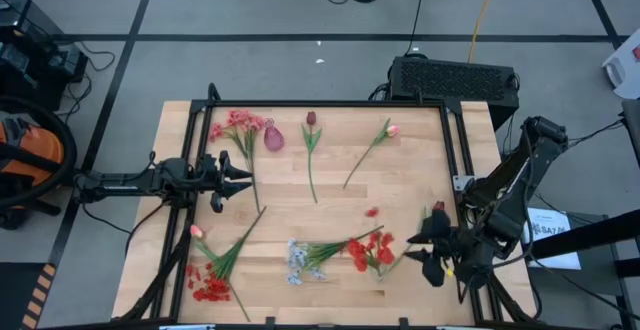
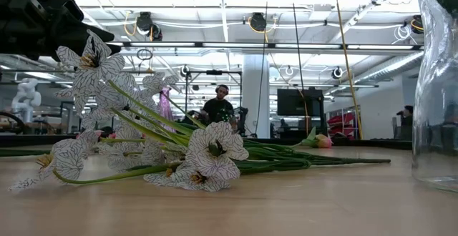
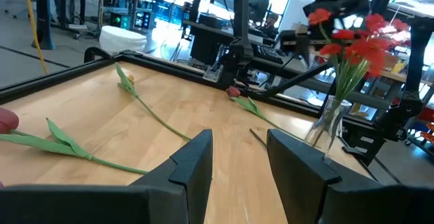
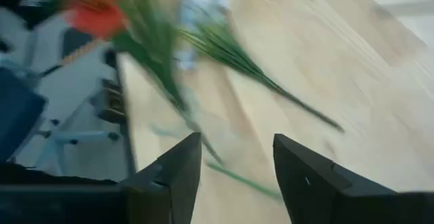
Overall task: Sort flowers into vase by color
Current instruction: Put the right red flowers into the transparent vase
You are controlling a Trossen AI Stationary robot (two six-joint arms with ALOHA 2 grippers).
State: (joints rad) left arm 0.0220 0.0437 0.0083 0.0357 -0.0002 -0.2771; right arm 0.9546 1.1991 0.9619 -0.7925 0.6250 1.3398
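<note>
A pink cluster (image 1: 238,122) lies beside the small pink vase (image 1: 273,135) at the far left. A maroon tulip (image 1: 311,120) and a pink bud stem (image 1: 392,130) lie at the far middle. A pale blue-white bunch (image 1: 298,260) lies near the front, also in the low view (image 2: 143,143). A red spray (image 1: 372,253) stands in a clear glass vase (image 3: 332,122). My left gripper (image 1: 235,178) is open and empty near the pink cluster's stem. My right gripper (image 1: 425,248) is open and empty just right of the red spray, which also shows in the right wrist view (image 4: 95,7).
A red cluster (image 1: 208,285) and a second pink bud (image 1: 197,232) lie at the near left. Another dark tulip (image 1: 437,207) lies right of the middle. A black frame (image 1: 330,102) rims the table. A person (image 2: 218,107) is in the room behind.
</note>
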